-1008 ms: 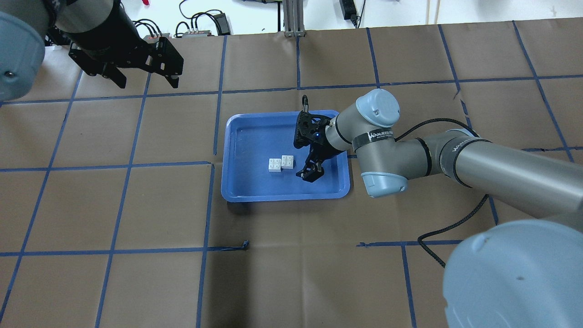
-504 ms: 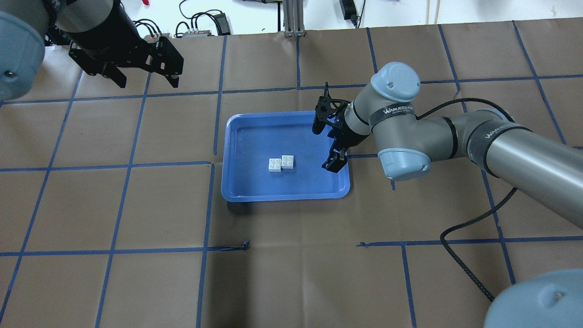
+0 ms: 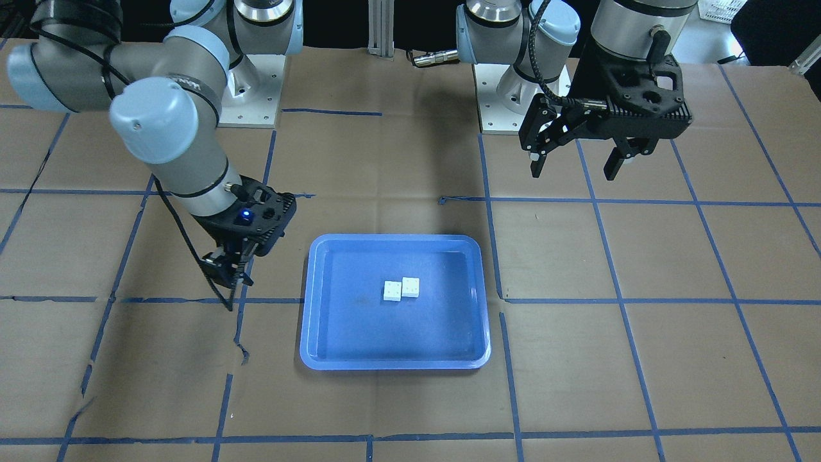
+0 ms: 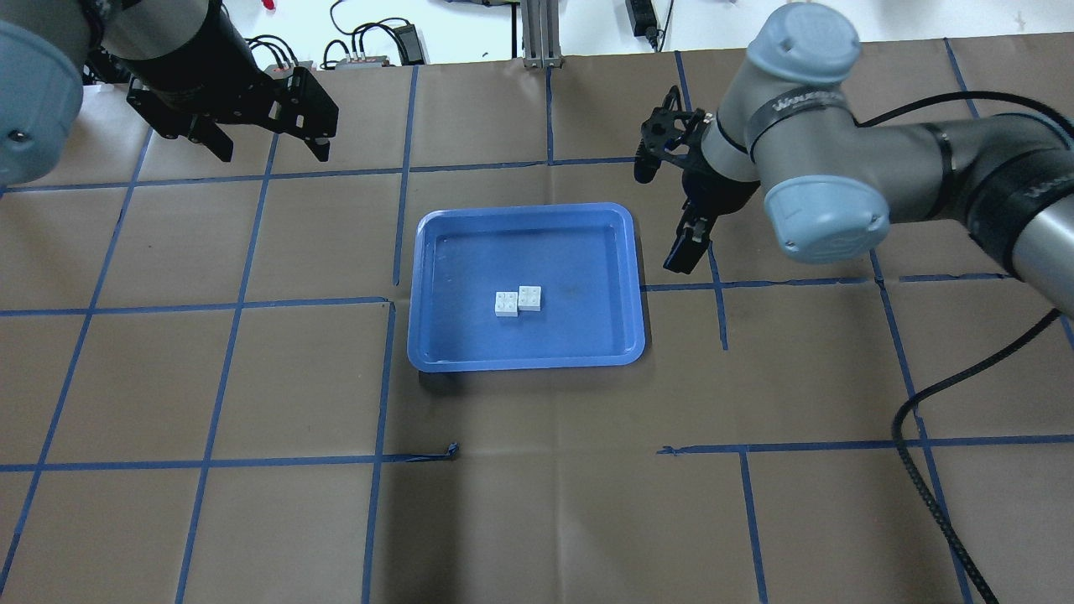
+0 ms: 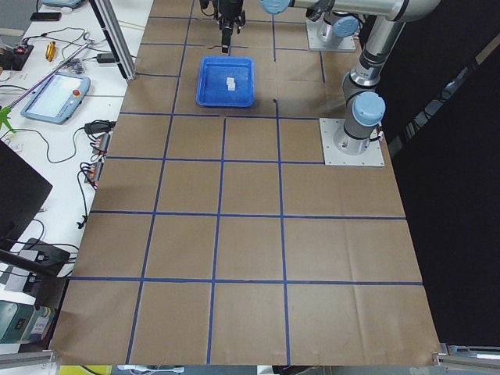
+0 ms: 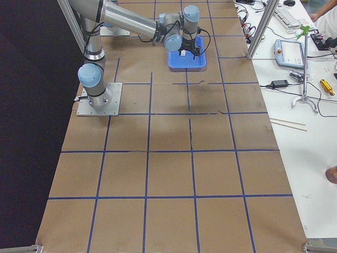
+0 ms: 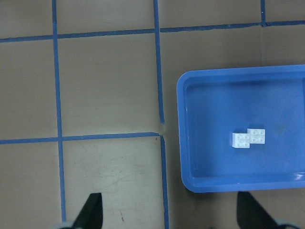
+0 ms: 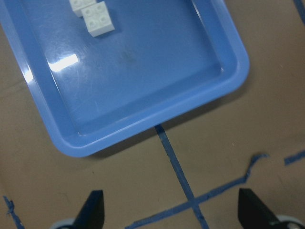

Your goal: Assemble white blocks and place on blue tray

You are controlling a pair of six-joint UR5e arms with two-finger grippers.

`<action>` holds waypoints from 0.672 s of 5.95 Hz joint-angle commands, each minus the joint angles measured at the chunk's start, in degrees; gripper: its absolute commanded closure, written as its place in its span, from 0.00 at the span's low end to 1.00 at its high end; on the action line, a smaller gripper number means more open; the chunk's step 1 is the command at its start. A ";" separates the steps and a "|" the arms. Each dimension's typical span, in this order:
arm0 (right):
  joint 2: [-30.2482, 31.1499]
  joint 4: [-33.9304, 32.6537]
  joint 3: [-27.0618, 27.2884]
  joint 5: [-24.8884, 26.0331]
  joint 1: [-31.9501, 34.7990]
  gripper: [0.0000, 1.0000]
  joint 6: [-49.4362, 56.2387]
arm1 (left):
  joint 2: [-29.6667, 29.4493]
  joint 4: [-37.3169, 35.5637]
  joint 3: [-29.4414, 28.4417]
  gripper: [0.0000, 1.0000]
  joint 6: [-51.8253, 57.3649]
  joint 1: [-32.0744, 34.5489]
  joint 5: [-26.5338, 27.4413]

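Observation:
Two white blocks [image 4: 518, 299] lie studs up in the middle of the blue tray [image 4: 524, 362], touching side by side and slightly offset. They also show in the front view [image 3: 401, 289], the left wrist view [image 7: 249, 138] and the right wrist view [image 8: 93, 16]. My right gripper [image 4: 681, 247] is open and empty, over the table just outside the tray's right rim [image 8: 143, 124]. My left gripper [image 4: 270, 151] is open and empty, high over the table's far left, well away from the tray [image 7: 183, 143].
Brown paper with a blue tape grid covers the table [image 4: 537, 503]. The right arm's black cable [image 4: 914, 436] hangs over the right side. The arm bases [image 3: 507, 96] and an aluminium post [image 4: 537, 33] stand at the table's edges.
My right gripper has pulled back from beside the blocks, out of the tray, to the right and farther away. The blocks and the left arm have not moved.

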State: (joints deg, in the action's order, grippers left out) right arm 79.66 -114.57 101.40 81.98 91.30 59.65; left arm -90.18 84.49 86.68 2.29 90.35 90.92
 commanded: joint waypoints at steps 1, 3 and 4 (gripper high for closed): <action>3.30 11.14 -6.09 4.90 -4.71 0.00 -14.31 | 0.00 0.06 0.07 0.01 0.00 0.00 -0.04; 2.69 26.69 -18.37 12.20 -4.99 0.00 -30.03 | 0.00 -0.02 0.07 0.01 0.00 0.00 0.05; 2.52 33.12 -23.04 12.49 -5.43 0.00 -41.17 | 0.00 -0.02 0.07 0.01 0.00 0.00 0.05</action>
State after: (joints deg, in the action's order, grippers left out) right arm 82.38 -88.40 83.50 93.22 86.25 28.76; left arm -90.18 84.47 86.75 2.29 90.35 90.94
